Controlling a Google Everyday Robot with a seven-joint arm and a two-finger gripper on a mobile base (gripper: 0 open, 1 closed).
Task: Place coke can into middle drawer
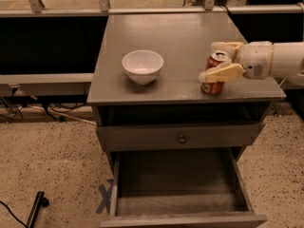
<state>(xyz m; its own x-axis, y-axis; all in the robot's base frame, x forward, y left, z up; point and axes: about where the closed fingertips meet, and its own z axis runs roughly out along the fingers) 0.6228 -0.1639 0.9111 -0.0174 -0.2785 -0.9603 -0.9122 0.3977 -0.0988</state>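
The coke can (213,87) stands upright (tab end up) on the cabinet top (180,37), gripper (209,61) fingers (221,73) spread astride it

Tool (211,61) at upright coke can (213,87); middle drawer (175,186) open.

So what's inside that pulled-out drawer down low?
The middle drawer shows only its bare plank bottom; its rear is hidden under the drawer front above. The coke can stands on the cabinet top, at the claw.
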